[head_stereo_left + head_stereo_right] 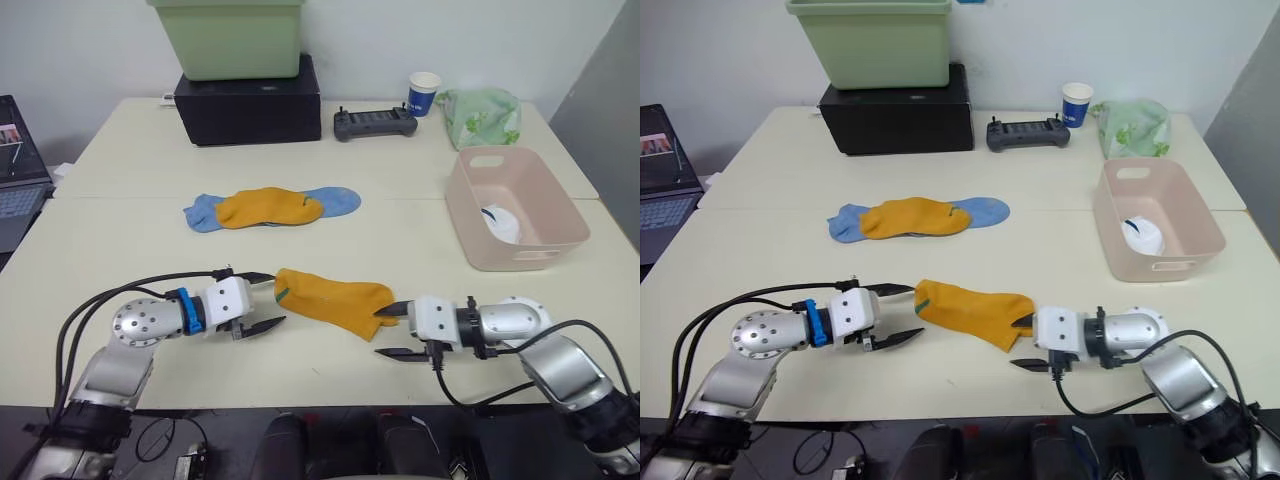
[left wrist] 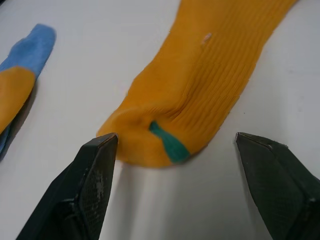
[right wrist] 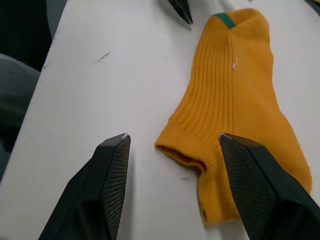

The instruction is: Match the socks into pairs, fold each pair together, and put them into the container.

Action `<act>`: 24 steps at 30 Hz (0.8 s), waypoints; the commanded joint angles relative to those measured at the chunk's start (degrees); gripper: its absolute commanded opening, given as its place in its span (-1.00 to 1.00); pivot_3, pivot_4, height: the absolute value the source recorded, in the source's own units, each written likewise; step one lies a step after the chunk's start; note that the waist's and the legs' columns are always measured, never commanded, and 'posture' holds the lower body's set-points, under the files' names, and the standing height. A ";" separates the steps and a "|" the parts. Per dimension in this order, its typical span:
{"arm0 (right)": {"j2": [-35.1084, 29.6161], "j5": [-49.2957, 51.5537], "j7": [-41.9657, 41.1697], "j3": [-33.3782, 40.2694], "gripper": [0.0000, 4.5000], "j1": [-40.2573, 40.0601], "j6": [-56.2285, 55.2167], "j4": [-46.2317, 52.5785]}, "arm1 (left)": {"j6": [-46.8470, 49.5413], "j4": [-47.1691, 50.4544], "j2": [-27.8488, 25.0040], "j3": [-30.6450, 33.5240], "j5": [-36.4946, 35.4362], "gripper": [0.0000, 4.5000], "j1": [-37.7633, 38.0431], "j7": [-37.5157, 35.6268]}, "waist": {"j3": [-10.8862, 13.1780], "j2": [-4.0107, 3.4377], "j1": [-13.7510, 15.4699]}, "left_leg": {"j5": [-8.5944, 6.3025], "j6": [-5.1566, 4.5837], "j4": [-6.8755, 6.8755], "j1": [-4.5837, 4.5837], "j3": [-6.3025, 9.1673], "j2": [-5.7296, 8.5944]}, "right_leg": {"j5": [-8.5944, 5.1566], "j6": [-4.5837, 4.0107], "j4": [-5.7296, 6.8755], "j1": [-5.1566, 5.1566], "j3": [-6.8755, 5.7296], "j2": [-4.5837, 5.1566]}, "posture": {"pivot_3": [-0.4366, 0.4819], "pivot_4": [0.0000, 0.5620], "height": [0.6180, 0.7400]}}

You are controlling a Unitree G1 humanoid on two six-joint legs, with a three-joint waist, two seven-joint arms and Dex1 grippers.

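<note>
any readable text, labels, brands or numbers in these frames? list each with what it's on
No text can be read anywhere in these views.
Paper cup: blue with a white print, too small to read.
Black controller: no legible marking.
Laptop at the table's left edge: a small picture on it, too blurred to make out.
Near orange sock: a plain green patch at its toe, no lettering.
Pink basket, green tub, black box: no labels visible.

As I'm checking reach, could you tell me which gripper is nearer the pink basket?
Right. The right gripper sits at the near orange sock's basket-side end; the left gripper is at its far end from the pink basket.
</note>
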State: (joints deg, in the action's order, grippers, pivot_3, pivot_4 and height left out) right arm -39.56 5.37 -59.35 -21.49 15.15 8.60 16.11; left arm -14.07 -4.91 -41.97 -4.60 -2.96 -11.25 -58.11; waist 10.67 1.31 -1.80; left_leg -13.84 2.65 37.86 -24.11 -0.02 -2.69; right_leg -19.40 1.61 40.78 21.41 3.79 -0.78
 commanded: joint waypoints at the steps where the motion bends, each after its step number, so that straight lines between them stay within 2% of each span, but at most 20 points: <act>1: 1.46 -3.70 0.70 -1.61 0.37 2.24 -3.73 -2.64 | -2.17 -2.16 0.80 -1.83 1.91 0.47 -1.18 0.58 | 0.00 0.00 0.01 | 0.00 0.00 0.00 0.00 0.01 0.00 | 0.00 0.00 0.01 -0.01 0.00 0.00 | -0.05 -0.47 1.00; 5: 2.94 -8.25 1.65 -3.57 0.37 4.10 -8.28 -7.21 | -1.88 -3.65 0.56 -2.72 2.20 -0.11 -1.98 0.21 | 0.00 0.00 0.02 | 0.00 0.00 0.01 0.04 0.03 0.00 | 0.00 0.00 0.06 -0.04 0.00 0.02 | -0.05 -0.47 1.00; 9: 3.24 -9.08 0.70 -3.51 -0.03 4.61 -12.61 -9.45 | -1.71 -4.73 0.26 -3.10 2.09 -0.69 -2.73 0.00 | 0.00 0.00 0.00 | 0.00 0.00 0.01 0.18 0.03 -0.01 | 0.00 0.00 0.12 -0.13 -0.01 0.01 | -0.05 -0.47 1.00; 11: 3.00 -8.53 -0.37 -3.38 -0.37 4.33 -14.38 -9.50 | -1.65 -4.85 0.22 -3.23 1.92 -1.00 -2.86 -0.21 | 0.00 0.00 0.01 | 0.00 0.00 0.01 0.19 0.01 -0.01 | 0.00 0.00 0.14 -0.12 -0.02 0.00 | -0.05 -0.47 1.00; 15: 3.37 -8.15 -0.88 -3.06 -0.98 4.24 -15.71 -10.25 | -1.28 -4.42 0.29 -3.17 1.16 -1.00 -2.74 -0.51 | 0.00 0.00 0.01 | 0.00 0.00 0.02 0.19 0.00 -0.01 | 0.00 -0.01 0.15 -0.12 -0.03 0.00 | -0.05 -0.47 1.00; 19: 4.01 -6.34 -0.32 -1.18 -0.98 4.27 -14.58 -10.47 | 0.99 -1.63 0.48 -2.84 -1.43 -1.00 -1.81 -1.53 | 0.00 0.00 0.01 | 0.00 0.00 0.02 0.19 0.01 -0.02 | 0.00 -0.01 0.15 -0.12 -0.02 0.00 | -0.05 -0.47 1.00; 24: 2.06 0.21 -3.49 1.88 -0.98 1.75 -10.78 -5.26 | 5.00 7.20 -1.43 -2.66 -5.57 -1.00 2.00 -5.03 | 0.00 0.00 0.01 | 0.00 0.00 0.01 0.14 0.01 -0.03 | 0.00 0.00 0.10 -0.11 0.00 0.04 | -0.05 -0.47 1.00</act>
State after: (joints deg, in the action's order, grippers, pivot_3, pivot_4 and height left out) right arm -36.80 2.35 -61.57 -21.66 17.46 -3.19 7.15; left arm -9.72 -1.99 -41.87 -7.84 -6.62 -9.82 -61.66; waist 10.67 1.31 -1.79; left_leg -13.84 2.65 37.87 -23.98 0.01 -2.74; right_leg -19.40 1.61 40.87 21.31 3.79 -0.73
